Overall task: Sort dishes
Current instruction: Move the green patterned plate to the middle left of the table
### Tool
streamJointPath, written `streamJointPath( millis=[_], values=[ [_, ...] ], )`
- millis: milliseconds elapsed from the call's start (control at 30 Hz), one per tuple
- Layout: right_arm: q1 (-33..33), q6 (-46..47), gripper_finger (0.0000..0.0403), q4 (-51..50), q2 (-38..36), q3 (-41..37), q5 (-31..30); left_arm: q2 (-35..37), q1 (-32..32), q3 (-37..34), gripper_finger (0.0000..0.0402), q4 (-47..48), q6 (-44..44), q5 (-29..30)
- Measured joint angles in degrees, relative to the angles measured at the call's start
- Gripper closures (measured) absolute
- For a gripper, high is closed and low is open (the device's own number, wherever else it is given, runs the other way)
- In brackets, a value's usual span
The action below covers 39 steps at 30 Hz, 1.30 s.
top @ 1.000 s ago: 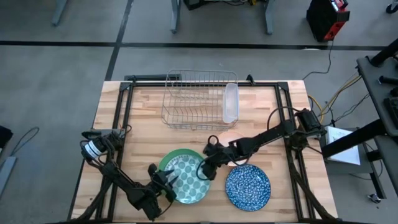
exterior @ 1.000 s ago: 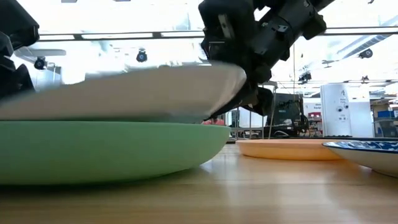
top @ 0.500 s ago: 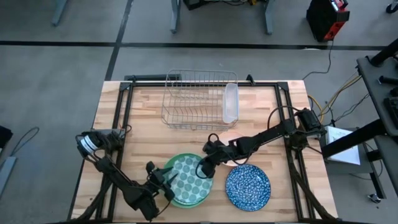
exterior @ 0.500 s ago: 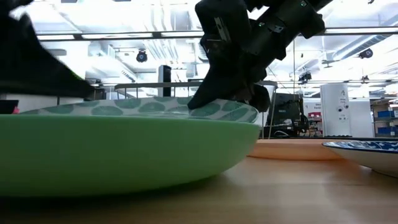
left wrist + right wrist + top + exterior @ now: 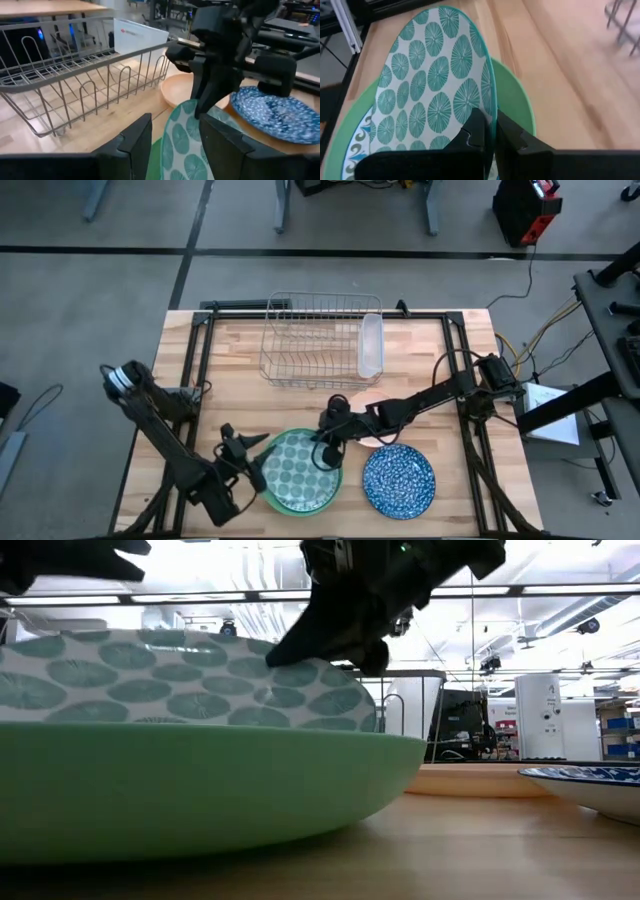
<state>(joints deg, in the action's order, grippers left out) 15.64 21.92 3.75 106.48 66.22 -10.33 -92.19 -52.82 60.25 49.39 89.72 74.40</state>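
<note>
One dotted plate (image 5: pixel 303 468) higher (tilted)

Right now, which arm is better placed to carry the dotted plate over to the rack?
Probably the right: its gripper is shut on the dotted plate's rim, tilting it off the green plate. The left gripper sits open beside it.

right gripper (image 5: pixel 207 102) pinches the tilted dotted plate (image 5: pixel 182 145) in front of wire rack (image 5: pixel 75 90).

Dotted plate (image 5: pixel 298 468) tilted atop larger plate (image 5: pixel 279 503), table front-centre; speckled plate (image 5: pixel 399 480) to right; bowl (image 5: pixel 372 402) behind; rack (image 5: pixel 313 339) at rear.
</note>
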Motion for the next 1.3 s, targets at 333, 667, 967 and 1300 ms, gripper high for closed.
streamJointPath(
  millis=[333,667,967,1300],
  values=[
    [0.0,-4.43,0.0401,-0.17,0.0,1.17,-1.65,6.18,0.0,0.02,0.0246,0.0,-10.83,-1.88],
    [0.0,-9.96,0.0401,2.84,-0.02,1.18,-1.86,6.76,0.09,0.02,0.0246,0.02,-9.39,-6.65],
    [1.15,-17.85,0.0401,3.09,-0.02,3.41,-6.45,6.76,0.11,0.0,0.0211,-0.07,-4.6,-14.19],
    [2.21,-27.1,0.0401,9.33,-0.02,3.6,-10.8,3.84,0.11,-0.15,0.0165,-4.08,-5.03,-16.0]
  ],
)
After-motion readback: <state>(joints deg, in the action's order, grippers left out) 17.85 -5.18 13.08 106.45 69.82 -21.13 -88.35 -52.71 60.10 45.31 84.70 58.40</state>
